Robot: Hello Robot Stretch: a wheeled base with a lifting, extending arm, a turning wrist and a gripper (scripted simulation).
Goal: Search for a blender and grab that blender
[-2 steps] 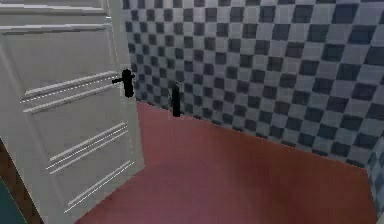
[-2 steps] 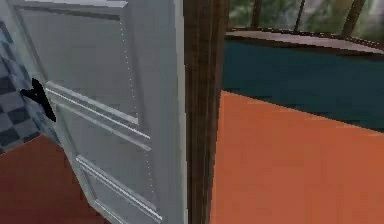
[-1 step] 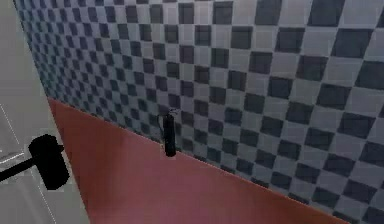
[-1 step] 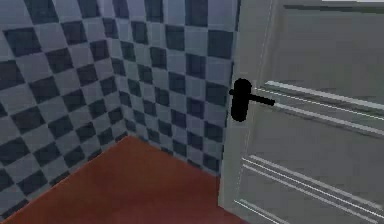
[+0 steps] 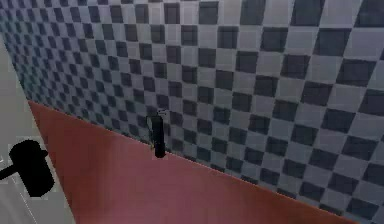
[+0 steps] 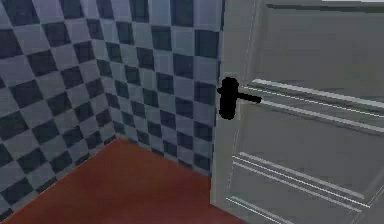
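**Desk:** How far along is the blender hunt?

**Field:** Early, it seems. The search is unfinished and the grab not begun. The robot faces reddish-brown floor (image 5: 150, 190), a white panelled door (image 6: 310, 140) with a black lever handle (image 6: 232, 98), then blue-grey chequered wall (image 5: 230, 70) bearing a small black upright fitting (image 5: 156, 135).

**Desk:** And the blender? The tool?

**Field:** Where the blender is and how the tool is set cannot be told.

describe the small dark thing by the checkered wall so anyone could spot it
In the forward view, follow the blue checkered wall down to the red floor. A slim dark upright object stands there near the middle. Unlike the black door handle at the left edge, it sits against the wall.
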